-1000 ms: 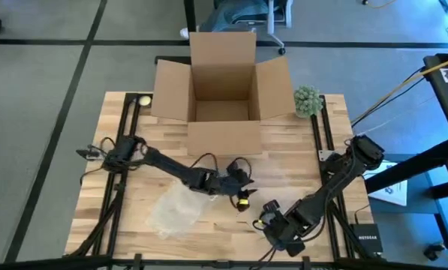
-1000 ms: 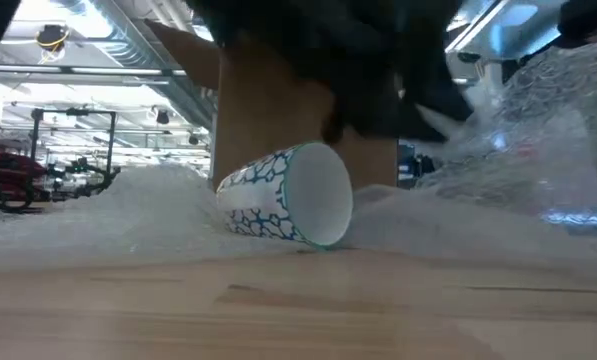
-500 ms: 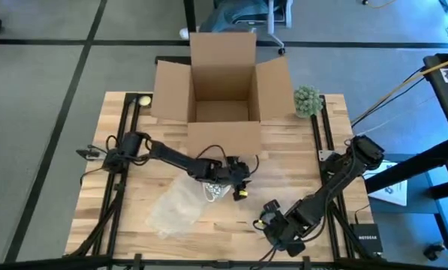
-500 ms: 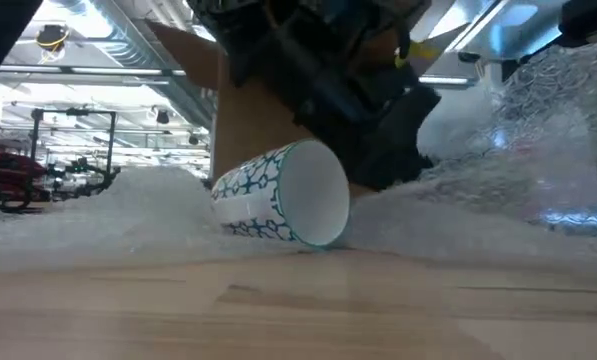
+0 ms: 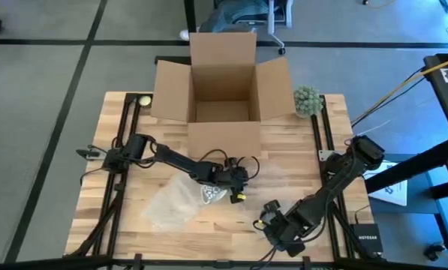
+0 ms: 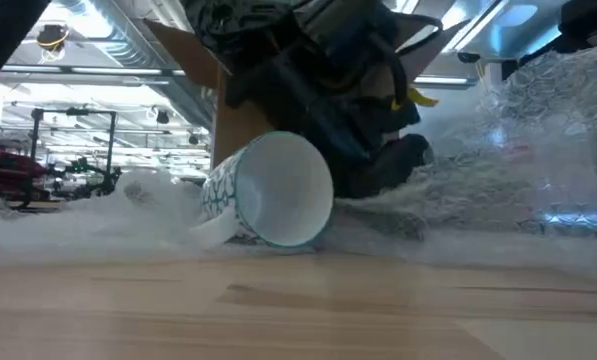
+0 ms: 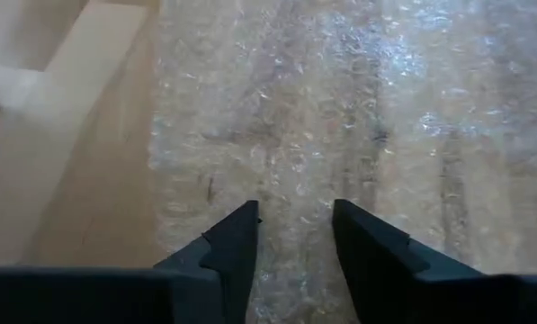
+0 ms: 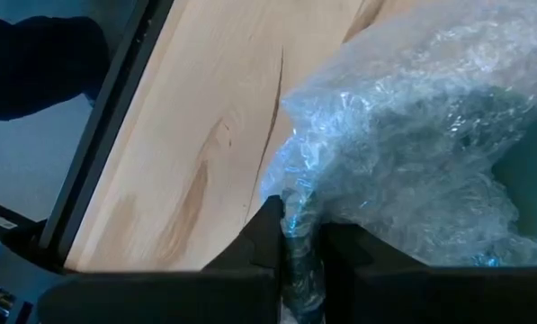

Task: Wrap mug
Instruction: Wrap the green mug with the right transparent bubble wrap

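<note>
Mug (image 6: pixel 268 190) lies tipped on bubble wrap (image 5: pixel 175 206) mid-counter; left pincer (image 7: pixel 292 236) apart beside it, right pincer (image 8: pixel 295 247) clamped on wrap. A nudge could roll it away.

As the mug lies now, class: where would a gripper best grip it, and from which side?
Probably the rim. The mug lies on its side on the bubble wrap, its open mouth toward the low camera, so one finger could slip inside and one outside, coming from the mouth side. The left gripper, open, crowds the far side.
</note>
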Available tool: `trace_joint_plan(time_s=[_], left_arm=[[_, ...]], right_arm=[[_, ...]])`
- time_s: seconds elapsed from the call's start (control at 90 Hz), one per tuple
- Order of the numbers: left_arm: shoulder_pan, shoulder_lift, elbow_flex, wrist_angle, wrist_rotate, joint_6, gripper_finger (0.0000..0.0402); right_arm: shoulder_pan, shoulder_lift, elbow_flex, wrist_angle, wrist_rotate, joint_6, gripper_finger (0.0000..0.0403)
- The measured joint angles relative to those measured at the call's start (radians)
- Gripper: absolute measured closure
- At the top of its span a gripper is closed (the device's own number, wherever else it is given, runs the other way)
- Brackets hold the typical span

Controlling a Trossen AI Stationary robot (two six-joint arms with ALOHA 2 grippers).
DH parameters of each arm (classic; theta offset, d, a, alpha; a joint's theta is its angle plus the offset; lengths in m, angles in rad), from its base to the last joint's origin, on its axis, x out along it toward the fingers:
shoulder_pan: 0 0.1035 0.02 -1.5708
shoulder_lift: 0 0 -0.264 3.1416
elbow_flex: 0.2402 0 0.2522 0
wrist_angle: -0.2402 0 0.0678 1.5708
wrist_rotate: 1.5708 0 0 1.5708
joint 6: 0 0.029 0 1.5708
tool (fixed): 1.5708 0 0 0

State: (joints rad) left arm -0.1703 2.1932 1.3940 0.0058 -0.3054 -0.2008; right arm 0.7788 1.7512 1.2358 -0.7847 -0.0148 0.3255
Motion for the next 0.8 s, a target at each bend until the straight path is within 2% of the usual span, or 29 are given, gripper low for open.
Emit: trace_joint_plan(time_s=[0.167,0.211,0.356,0.489,0.667,0.8], left_arm=[[0.000,0.000,0.000,-0.013,0.010,0.000,0.0381],[-0.002,-0.001,0.000,-0.014,0.010,0.000,0.0392],[-0.013,-0.026,-0.001,-0.035,0.008,0.000,0.0400],[-0.031,-0.055,0.020,-0.032,-0.015,0.000,0.0401],[-0.051,-0.103,0.034,-0.025,-0.020,0.014,0.0402],[-0.060,-0.135,0.035,-0.011,-0.031,0.030,0.0402]], right_arm=[[0.000,0.000,0.000,-0.001,0.004,0.011,0.0388],[0.000,0.000,0.000,-0.002,0.005,0.011,0.0388],[0.000,0.000,0.000,-0.005,0.061,0.051,0.0365],[0.000,-0.002,0.002,-0.017,0.090,0.079,0.0320],[0.000,-0.004,0.039,-0.102,0.066,0.153,0.0259],[0.000,-0.004,0.104,-0.174,0.054,0.193,0.0232]])
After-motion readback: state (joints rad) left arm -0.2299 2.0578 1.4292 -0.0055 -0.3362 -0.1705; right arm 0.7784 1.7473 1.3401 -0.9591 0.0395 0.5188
